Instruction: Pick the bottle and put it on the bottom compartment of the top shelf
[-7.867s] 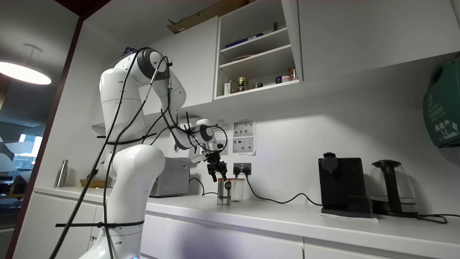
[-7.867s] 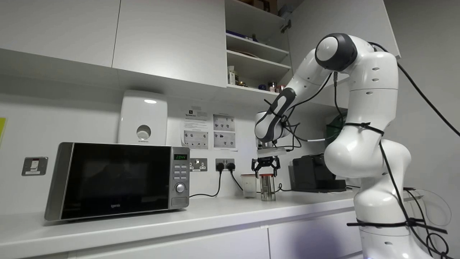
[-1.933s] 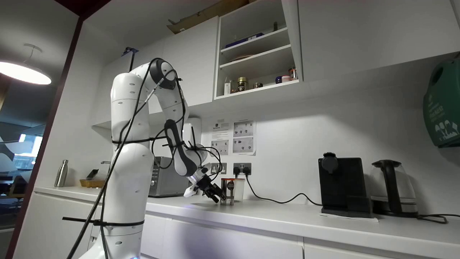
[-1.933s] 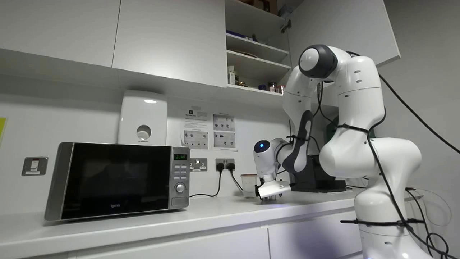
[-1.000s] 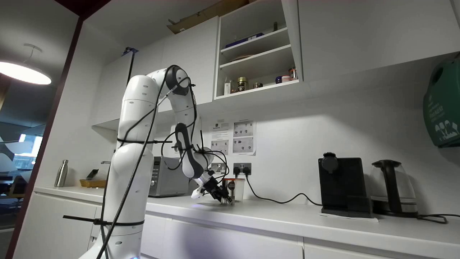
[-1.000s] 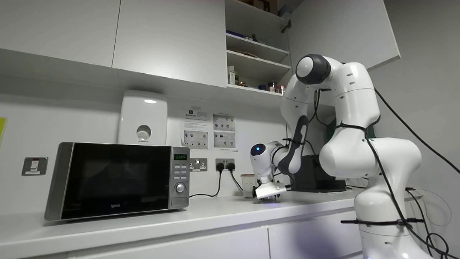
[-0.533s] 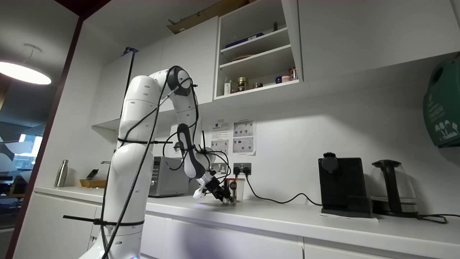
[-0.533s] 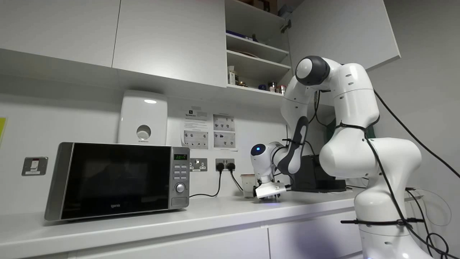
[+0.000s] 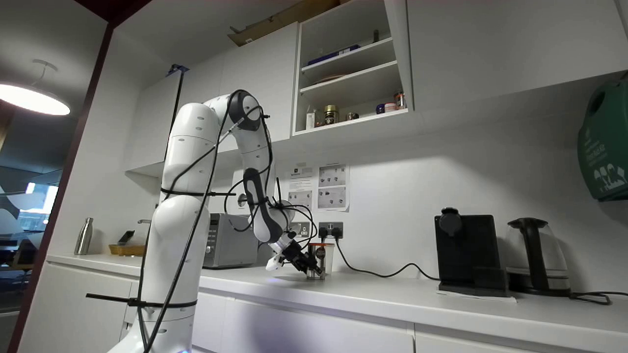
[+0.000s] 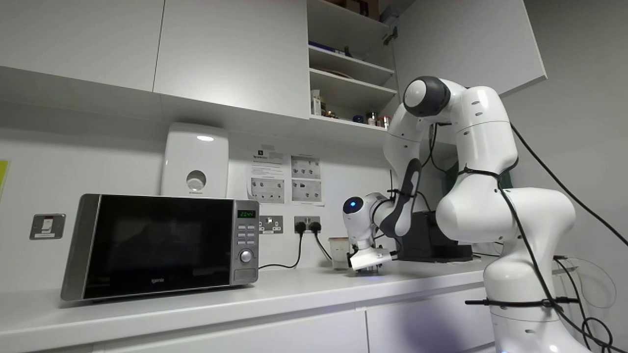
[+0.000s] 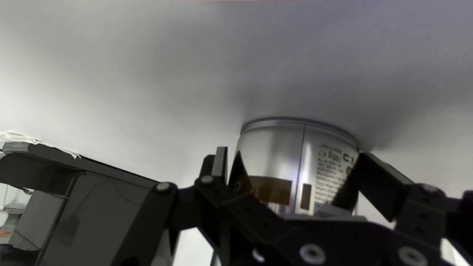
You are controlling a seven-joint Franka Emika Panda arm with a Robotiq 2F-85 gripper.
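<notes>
The bottle shows as a silver tin with a red lid, upright on the white counter. In the wrist view the tin stands between my fingers, its printed side facing me. My gripper is tilted low beside it, with the fingers around its lower part. In the wrist view my gripper is open: a gap shows at the left finger, and the right finger is against or close to the tin. In an exterior view the gripper hides most of the tin. The bottom compartment is open above, under a white board.
A clear container stands just behind the tin. Jars and small containers line the compartment's front. The cabinet door is swung open. A microwave, a black coffee machine and a kettle stand on the counter.
My gripper has come down from above the tin, tilted, and moved in around its lower part. During the last second the gripper and the tin have shifted slightly together along the counter.
</notes>
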